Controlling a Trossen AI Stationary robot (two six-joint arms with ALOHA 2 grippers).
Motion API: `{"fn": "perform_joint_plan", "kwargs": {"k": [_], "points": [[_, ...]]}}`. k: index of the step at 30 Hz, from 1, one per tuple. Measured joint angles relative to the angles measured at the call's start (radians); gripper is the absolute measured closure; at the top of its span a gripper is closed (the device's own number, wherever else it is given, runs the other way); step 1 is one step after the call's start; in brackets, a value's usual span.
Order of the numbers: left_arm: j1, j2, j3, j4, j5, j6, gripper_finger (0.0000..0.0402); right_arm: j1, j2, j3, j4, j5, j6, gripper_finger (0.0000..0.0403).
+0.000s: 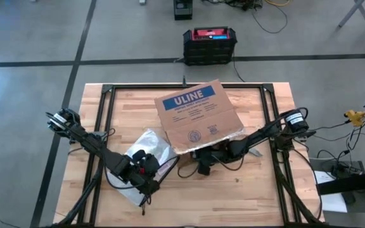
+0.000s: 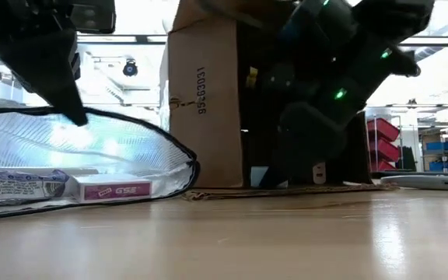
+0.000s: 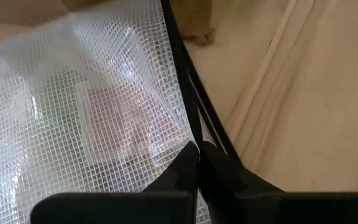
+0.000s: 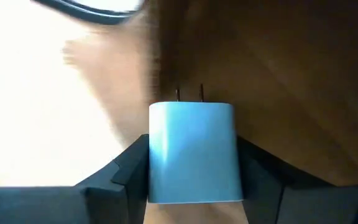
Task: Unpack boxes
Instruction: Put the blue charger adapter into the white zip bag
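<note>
Looking down from the high view: cardboard box [image 1: 197,115] sits centre-frame on the desk [image 1: 258,190], blue ULINE label up, one flap hanging toward the lower edge. Right hand [image 1: 203,162] is just below that flap, at the box mouth. Left hand [image 1: 146,172] is lower left of centre, on the clear mesh bag [image 1: 149,147], which touches the box's lower-left corner. Black-and-red case [image 1: 210,44] stands on the floor past the desk, top centre.

Low view: box [image 2: 208,109] stands centre, open side facing right; dark arm fills the opening. Bag [image 2: 92,155] lies left, small packets inside.

Left wrist view: fingers [image 3: 185,168] pressed together on the bag's [image 3: 92,106] black edging [image 3: 188,112], pinching it.

Right wrist view: right hand [image 4: 192,165] clamps a pale blue plug adapter [image 4: 192,152], prongs pointing away, brown cardboard [image 4: 278,62] just behind.

Judgement: step in hand is carrying the adapter out of the box. To do it well, hold the pinch firm, draw level and clear of the hanging flap, and keep the bag mouth steady with the left hand.
</note>
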Motion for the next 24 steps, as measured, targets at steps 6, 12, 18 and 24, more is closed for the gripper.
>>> {"fn": "perform_joint_plan", "kwargs": {"k": [6,12,18,24], "points": [[0.001,0.000,0.000,0.024,-0.051,0.001,0.0401,0.080,-0.028,0.014,-0.002,0.025,0.039,0.0237],[0.001,0.000,-0.001,0.058,-0.050,-0.003,0.0401,0.135,-0.028,0.039,-0.001,0.056,0.036,0.0237],[0.001,0.000,-0.001,0.188,-0.049,0.047,0.0401,0.202,0.004,0.098,0.159,0.053,-0.046,0.0237],[-0.003,0.000,-0.001,0.283,-0.048,0.073,0.0401,0.203,0.144,0.219,0.200,0.068,-0.062,0.0237]]}}
